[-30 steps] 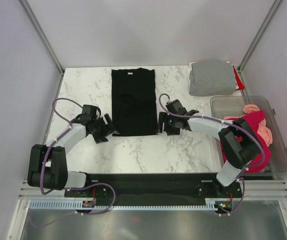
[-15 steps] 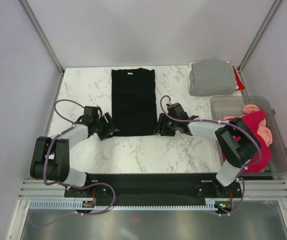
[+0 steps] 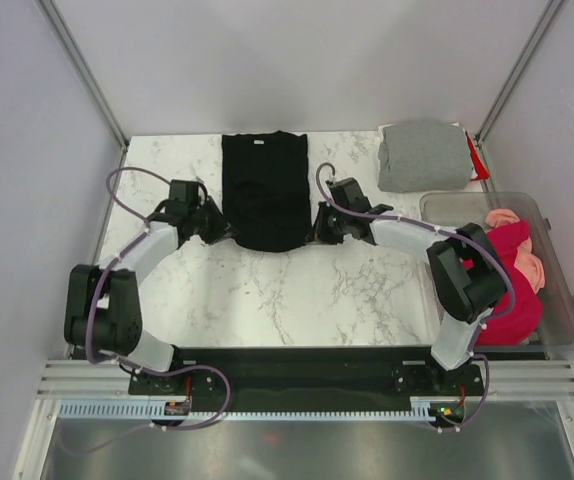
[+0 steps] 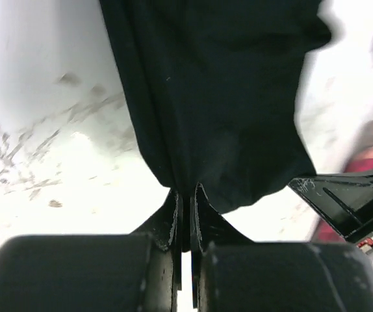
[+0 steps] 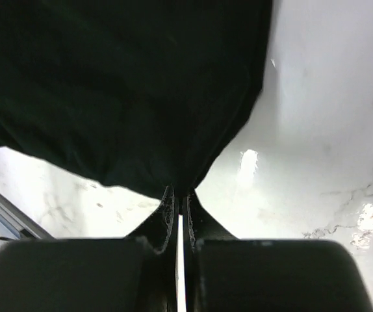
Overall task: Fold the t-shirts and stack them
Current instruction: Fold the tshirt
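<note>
A black t-shirt (image 3: 265, 190) lies folded lengthwise at the back middle of the marble table, collar at the far end. Its near hem is lifted and drawn toward the collar. My left gripper (image 3: 221, 233) is shut on the hem's left corner, the cloth pinched between its fingertips (image 4: 186, 195). At the hem's right corner my right gripper (image 3: 314, 232) is shut the same way (image 5: 179, 193). The black t-shirt's near end hangs from both grips. A folded grey t-shirt (image 3: 424, 155) rests at the back right. Crimson (image 3: 512, 270) and salmon-pink (image 3: 507, 217) shirts lie in the tub.
A clear plastic tub (image 3: 559, 300) stands at the right edge beside the right arm. A small red item (image 3: 477, 162) peeks out next to the grey shirt. Grey walls enclose the table on the left, back and right.
Both grippers have shut on the black t-shirt's near hem corners and moved away from the bases, carrying the hem toward the collar so the shirt looks shorter.
</note>
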Available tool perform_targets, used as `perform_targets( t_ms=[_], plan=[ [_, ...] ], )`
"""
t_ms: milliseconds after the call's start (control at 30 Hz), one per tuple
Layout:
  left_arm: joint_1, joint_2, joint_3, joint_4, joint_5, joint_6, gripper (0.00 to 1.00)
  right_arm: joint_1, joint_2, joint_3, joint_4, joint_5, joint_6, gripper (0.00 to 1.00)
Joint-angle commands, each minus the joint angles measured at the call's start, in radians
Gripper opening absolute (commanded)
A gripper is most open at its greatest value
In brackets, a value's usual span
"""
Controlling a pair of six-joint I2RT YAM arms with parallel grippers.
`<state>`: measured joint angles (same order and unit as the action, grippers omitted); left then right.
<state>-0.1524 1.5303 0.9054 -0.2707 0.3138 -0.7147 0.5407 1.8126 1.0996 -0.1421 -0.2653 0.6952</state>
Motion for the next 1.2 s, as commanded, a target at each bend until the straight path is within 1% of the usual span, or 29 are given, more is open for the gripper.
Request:
perform_targets(
  t_ms=[0,67,100,167,200,267,300,400,433,500,533,600,633,700,733,767,800,833,867,900,967,1033,1067,1100,1133,1167],
  plan=[
    [-0.001,-0.160,0.104,-0.107,-0.047,0.008,0.02,-0.010,-0.145,0.126,-0.122,0.055,-0.054,0.00],
    [0.001,-0.208,0.075,-0.127,-0.035,-0.005,0.02,-0.004,-0.182,0.091,-0.123,0.043,-0.028,0.00],
    [-0.001,-0.219,0.052,-0.134,-0.030,-0.015,0.02,0.002,-0.212,0.033,-0.120,0.041,-0.011,0.00],
    [-0.001,-0.242,-0.043,-0.131,-0.010,-0.040,0.02,0.025,-0.246,-0.039,-0.097,0.060,0.009,0.00],
    [-0.003,-0.263,-0.112,-0.121,-0.009,-0.048,0.02,0.028,-0.280,-0.117,-0.082,0.058,0.030,0.00],
    [-0.003,-0.301,-0.181,-0.110,0.001,-0.063,0.02,0.044,-0.315,-0.191,-0.042,0.055,0.052,0.00],
    [-0.003,-0.318,-0.239,-0.108,0.004,-0.068,0.02,0.050,-0.349,-0.248,-0.033,0.057,0.061,0.00],
    [-0.003,-0.435,-0.340,-0.113,0.027,-0.092,0.02,0.087,-0.425,-0.328,-0.039,0.086,0.084,0.00],
    [-0.003,-0.494,-0.361,-0.125,0.034,-0.113,0.02,0.109,-0.446,-0.342,-0.056,0.096,0.098,0.00],
    [-0.004,-0.559,-0.396,-0.162,0.041,-0.140,0.02,0.133,-0.511,-0.372,-0.085,0.135,0.110,0.00],
    [-0.004,-0.620,-0.402,-0.204,0.041,-0.149,0.02,0.163,-0.535,-0.380,-0.118,0.149,0.121,0.00],
    [-0.015,-0.680,-0.424,-0.246,0.041,-0.170,0.02,0.198,-0.602,-0.409,-0.149,0.181,0.162,0.00],
    [-0.021,-0.714,-0.427,-0.266,0.041,-0.169,0.02,0.238,-0.625,-0.424,-0.171,0.189,0.182,0.00],
    [-0.041,-0.798,-0.419,-0.363,0.019,-0.169,0.02,0.290,-0.702,-0.467,-0.195,0.234,0.262,0.00],
    [-0.052,-0.824,-0.418,-0.398,0.008,-0.184,0.02,0.350,-0.729,-0.484,-0.209,0.251,0.291,0.00],
    [-0.090,-0.876,-0.416,-0.424,-0.005,-0.193,0.02,0.379,-0.778,-0.497,-0.218,0.259,0.323,0.00],
    [-0.107,-0.897,-0.402,-0.449,-0.015,-0.219,0.02,0.408,-0.797,-0.520,-0.226,0.287,0.375,0.00],
    [-0.121,-0.913,-0.393,-0.467,-0.025,-0.224,0.02,0.460,-0.811,-0.524,-0.238,0.316,0.398,0.00],
    [-0.142,-0.926,-0.382,-0.485,-0.050,-0.226,0.02,0.484,-0.828,-0.526,-0.249,0.331,0.414,0.00],
    [-0.148,-0.943,-0.355,-0.534,-0.061,-0.221,0.02,0.502,-0.829,-0.511,-0.260,0.342,0.435,0.00],
    [-0.151,-0.947,-0.318,-0.573,-0.088,-0.203,0.02,0.545,-0.814,-0.477,-0.301,0.389,0.438,0.00],
    [-0.151,-0.935,-0.254,-0.610,-0.110,-0.174,0.02,0.558,-0.797,-0.396,-0.370,0.431,0.417,0.00],
    [-0.151,-0.924,-0.229,-0.616,-0.133,-0.163,0.02,0.556,-0.776,-0.362,-0.399,0.489,0.406,0.00],
    [-0.151,-0.906,-0.182,-0.621,-0.139,-0.140,0.02,0.555,-0.765,-0.286,-0.433,0.530,0.394,0.00],
    [-0.151,-0.868,-0.163,-0.624,-0.146,-0.129,0.02,0.551,-0.751,-0.244,-0.492,0.566,0.360,0.00],
    [-0.151,-0.843,-0.145,-0.621,-0.159,-0.121,0.02,0.544,-0.721,-0.165,-0.516,0.615,0.339,0.00]
  ],
)
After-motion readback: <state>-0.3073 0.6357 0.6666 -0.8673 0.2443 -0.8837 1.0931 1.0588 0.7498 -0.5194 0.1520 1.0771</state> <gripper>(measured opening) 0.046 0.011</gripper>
